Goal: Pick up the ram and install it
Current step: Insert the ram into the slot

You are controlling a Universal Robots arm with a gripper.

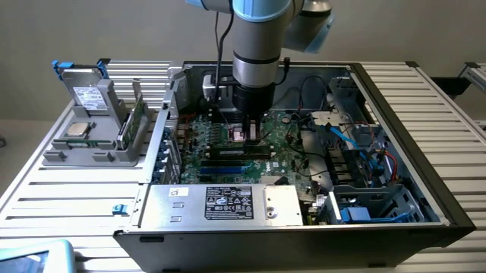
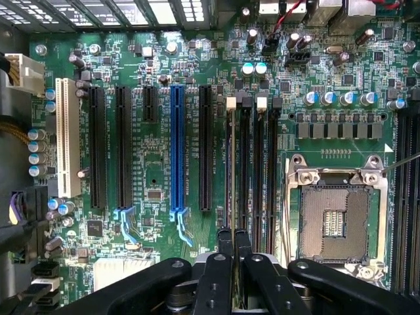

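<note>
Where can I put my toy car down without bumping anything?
On the bare slatted table in front of the grey holder, or at the exterior view's right of the computer case. Inside it's crowded: wires, motherboard, gripper.

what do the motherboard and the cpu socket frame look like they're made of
The motherboard looks like glossy green laminate, probably fibreglass, judging by its fine printed traces. The CPU socket frame looks like bare silver metal, likely steel, with bright glints.

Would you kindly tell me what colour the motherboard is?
Green; the motherboard shows best in the wrist view.
</note>
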